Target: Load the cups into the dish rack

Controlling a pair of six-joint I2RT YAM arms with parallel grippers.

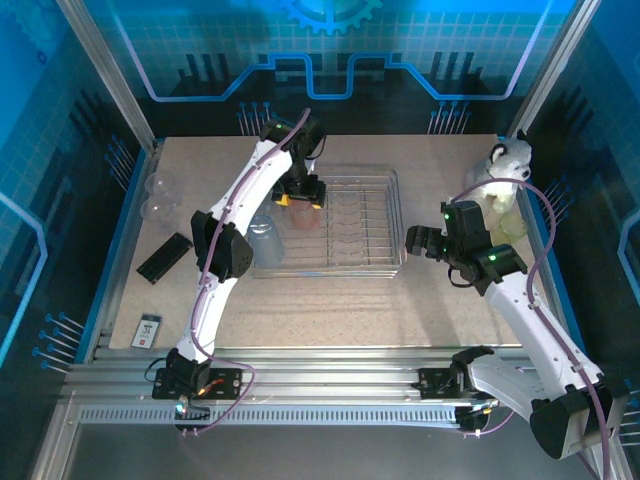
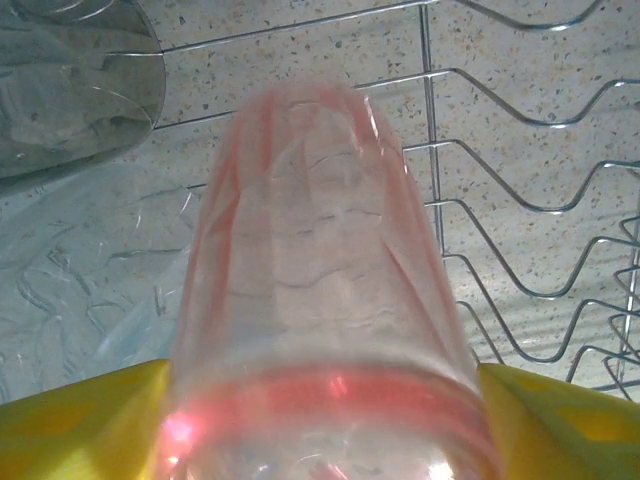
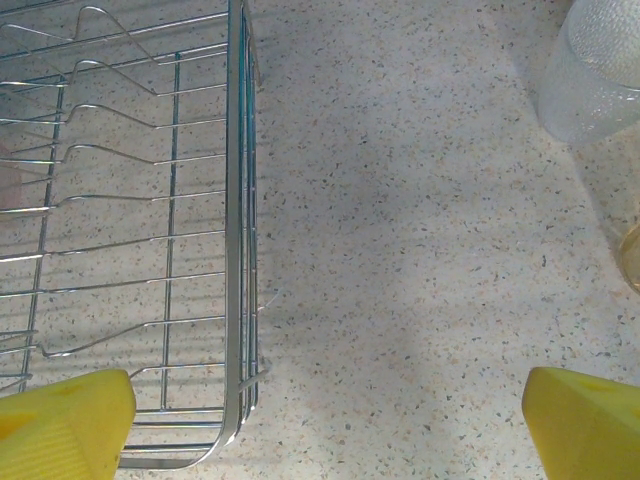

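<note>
Rack, dish, one: rectangular silver wire rack point(image 1: 360, 240) with a row of upright dividers, at mid-table point(image 1: 420, 310).

Cups, translucent plastic, seven counted:
- One pink-red tumbler point(image 2: 320, 260), inside the rack at its far-left end, between the yellow fingertips point(image 2: 80, 420) of the left gripper point(image 1: 302, 195). The jaws stand either side of it. Whether they press on it cannot be told.
- One pale blue tumbler point(image 2: 90, 280) and one smoky grey tumbler point(image 2: 70, 80), both just beside the pink one at the rack's left end.
- Two clear tumblers point(image 1: 160, 185) point(image 1: 153, 208), side by side on the table, left of the rack.
- One clear tumbler point(image 3: 600, 70) and one yellow-green tumbler point(image 1: 515, 222), on the table at far right, beside one grey-white plush animal point(image 1: 507, 160).

Right gripper point(image 1: 413, 242), one: just right of the rack, jaws wide apart, nothing between them.

Sundries: one flat black object point(image 1: 165, 257) and one small white card point(image 1: 148, 330), near left.
</note>
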